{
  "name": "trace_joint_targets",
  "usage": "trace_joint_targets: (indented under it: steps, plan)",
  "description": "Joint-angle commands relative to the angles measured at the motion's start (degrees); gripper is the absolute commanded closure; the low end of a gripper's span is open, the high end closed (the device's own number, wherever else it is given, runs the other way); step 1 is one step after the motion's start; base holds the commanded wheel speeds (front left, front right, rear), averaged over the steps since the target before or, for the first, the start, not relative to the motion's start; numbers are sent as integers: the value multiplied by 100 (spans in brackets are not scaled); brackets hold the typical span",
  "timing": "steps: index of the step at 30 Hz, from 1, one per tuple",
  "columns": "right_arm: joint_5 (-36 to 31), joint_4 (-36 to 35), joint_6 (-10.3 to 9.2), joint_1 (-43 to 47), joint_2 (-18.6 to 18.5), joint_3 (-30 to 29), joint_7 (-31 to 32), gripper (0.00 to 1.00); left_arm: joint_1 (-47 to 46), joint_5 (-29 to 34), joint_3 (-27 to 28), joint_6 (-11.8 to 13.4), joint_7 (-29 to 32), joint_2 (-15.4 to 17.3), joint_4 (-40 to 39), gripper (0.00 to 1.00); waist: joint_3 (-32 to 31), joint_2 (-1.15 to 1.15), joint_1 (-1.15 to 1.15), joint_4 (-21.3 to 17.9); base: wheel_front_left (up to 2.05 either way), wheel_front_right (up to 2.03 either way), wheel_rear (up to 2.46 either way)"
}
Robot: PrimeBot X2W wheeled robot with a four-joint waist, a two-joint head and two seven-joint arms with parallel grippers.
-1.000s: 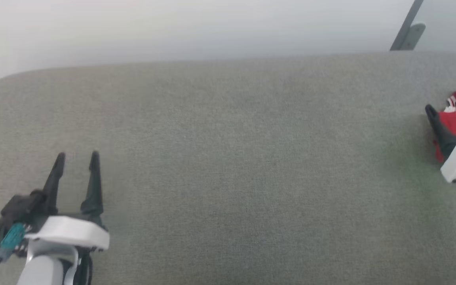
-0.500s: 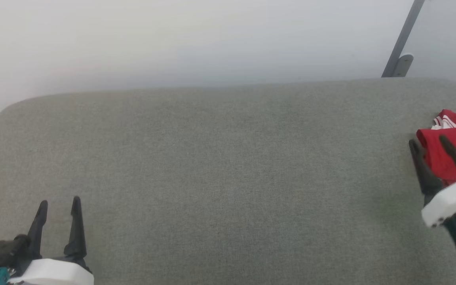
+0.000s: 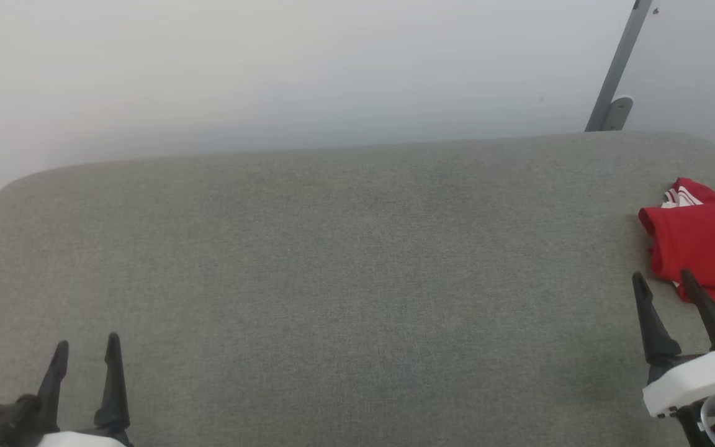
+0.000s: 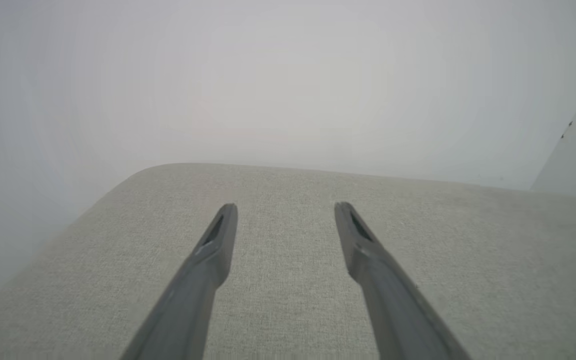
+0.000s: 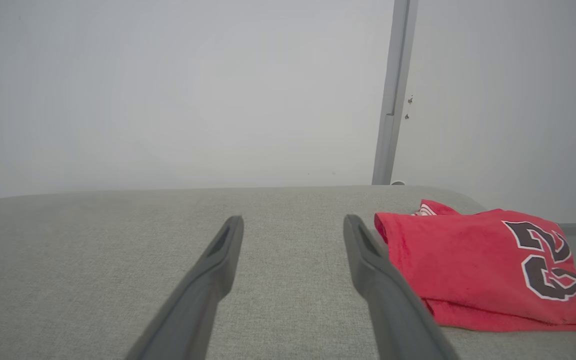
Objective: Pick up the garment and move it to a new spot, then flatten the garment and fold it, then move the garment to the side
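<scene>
One garment (image 3: 705,242) on one cushion (image 3: 357,279); left gripper (image 3: 87,340), right gripper (image 3: 661,275): two, both spread, empty.

The shirt (image 3: 705,245) runs off the head view's right edge. The left tool (image 3: 87,340) and right tool (image 3: 661,275) have their bodies cut off at the lower corners.

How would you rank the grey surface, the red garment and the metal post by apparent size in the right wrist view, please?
1. grey surface
2. red garment
3. metal post; it stands farther from the camera, so its true size is unsure.
</scene>
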Motion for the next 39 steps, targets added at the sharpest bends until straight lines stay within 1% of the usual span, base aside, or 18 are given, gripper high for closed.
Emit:
trace_joint_targets:
  steps: [1, 8, 14, 26, 39]
  plan:
    - [-63, -109, -7, 114, 83, -73, -25, 0, 89, 79, 43, -29, -25, -29, 1, 0, -17, 0, 0, -20, 0, 0, 0]
    - [-167, -344, -7, 309, 217, -248, -24, 0, 245, 137, 103, -73, -25, -122, -69, 0, -41, 0, 0, -54, 0, 0, 0]
    - [-180, -467, -7, 381, 247, -316, -4, 0, 246, 205, 49, -98, -25, -165, -81, 0, -33, 0, 0, -46, 0, 0, 0]
    - [-146, -484, -7, 390, 251, -368, 14, 0, 248, 276, 12, -111, -25, -199, -162, 0, -28, 0, 0, -32, 0, 0, 0]
    - [-151, -571, -7, 399, 317, -455, 108, 0, 239, 390, 152, -117, -25, -333, -276, 0, -24, 0, 0, -3, 0, 0, 0]
